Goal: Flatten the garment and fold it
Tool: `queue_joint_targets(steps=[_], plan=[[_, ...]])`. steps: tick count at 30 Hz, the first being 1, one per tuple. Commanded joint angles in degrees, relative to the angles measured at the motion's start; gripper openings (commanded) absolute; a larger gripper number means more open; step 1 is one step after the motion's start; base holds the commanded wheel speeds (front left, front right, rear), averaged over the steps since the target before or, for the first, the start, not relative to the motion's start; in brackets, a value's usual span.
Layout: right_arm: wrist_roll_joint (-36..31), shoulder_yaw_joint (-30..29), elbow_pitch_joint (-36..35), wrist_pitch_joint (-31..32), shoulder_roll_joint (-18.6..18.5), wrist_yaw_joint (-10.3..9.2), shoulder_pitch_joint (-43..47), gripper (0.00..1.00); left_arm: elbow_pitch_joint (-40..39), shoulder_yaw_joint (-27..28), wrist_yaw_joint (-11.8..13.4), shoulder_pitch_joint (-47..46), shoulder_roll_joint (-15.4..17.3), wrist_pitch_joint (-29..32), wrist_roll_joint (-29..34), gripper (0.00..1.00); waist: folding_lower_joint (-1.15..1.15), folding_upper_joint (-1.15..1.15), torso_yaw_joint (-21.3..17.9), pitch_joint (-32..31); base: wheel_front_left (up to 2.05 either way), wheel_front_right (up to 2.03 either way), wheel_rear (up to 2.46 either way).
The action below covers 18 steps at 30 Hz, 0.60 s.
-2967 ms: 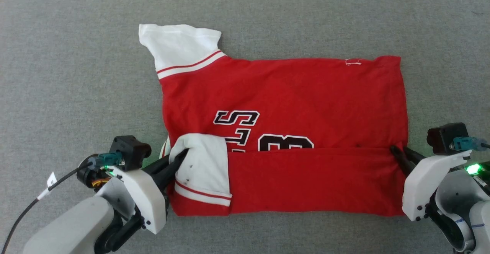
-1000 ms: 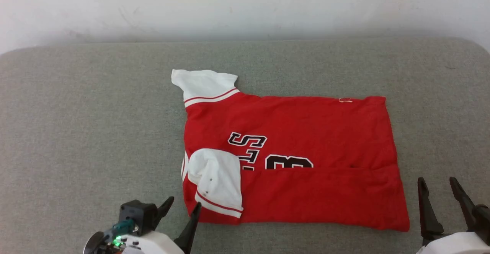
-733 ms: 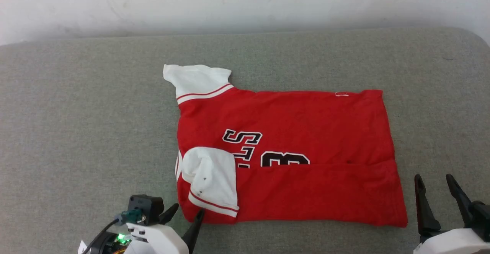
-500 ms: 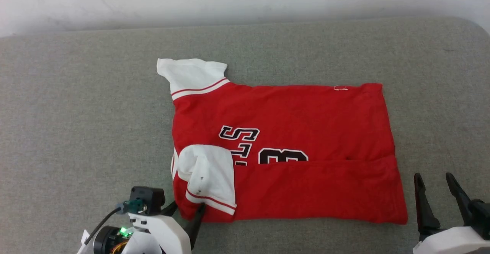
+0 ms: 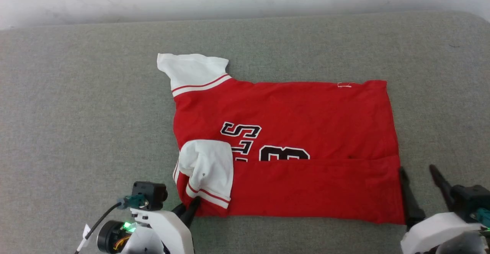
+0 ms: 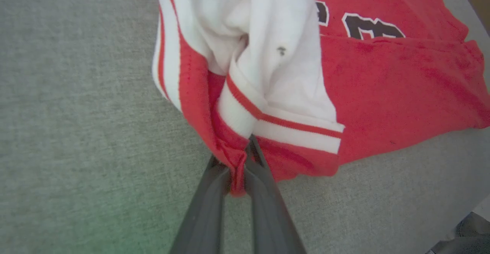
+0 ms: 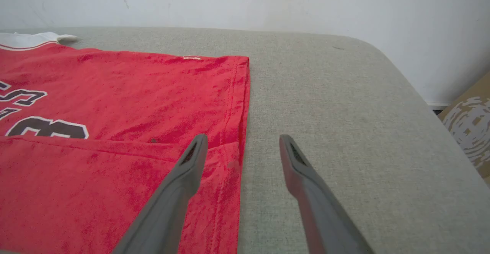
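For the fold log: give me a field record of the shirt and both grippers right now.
garment: red shirt, flat on grey padded surface, near edge folded over the print
left gripper: shut on the garment's near left corner
right gripper: open, straddling the right hem
far sleeve: white, spread flat

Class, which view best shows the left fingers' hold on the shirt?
Left wrist view: close up, the left gripper pinches the garment at its red corner. The head view shows that small and far; the right wrist view shows its other end.
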Motion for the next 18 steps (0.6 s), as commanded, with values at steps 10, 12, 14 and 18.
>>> queue_joint_targets(steps=[10, 12, 14, 18], plan=[[2.6, 2.3, -2.3, 19.5, 0.2, -0.04, 3.6, 1.0, -0.6, 0.4, 0.9, 1.3, 0.2, -1.0, -0.5, 0.0, -0.01, 0.0, 1.1, 0.2, 0.0, 0.0, 0.0], [3.7, 1.9, -2.3, 20.9, 0.2, -0.04, 4.0, 1.0, -0.5, 0.2, 0.8, 1.0, 0.1, -1.2, -0.5, 0.0, -0.01, 0.0, 1.2, 0.5, 0.0, 0.0, 0.0], [4.4, 1.8, -2.0, 21.9, 0.2, -0.04, 4.3, 1.0, -0.4, 0.2, 0.7, 0.8, 0.0, -1.4, -0.6, 0.0, -0.01, 0.0, 1.2, 0.8, 0.0, 0.0, 0.0], [4.8, 1.6, -1.5, 23.1, 0.2, -0.04, 4.3, 1.0, -0.3, 0.1, 0.7, 0.3, 0.1, -1.6, -0.6, 0.0, -0.01, 0.0, 1.1, 1.4, 0.0, 0.0, 0.0]])
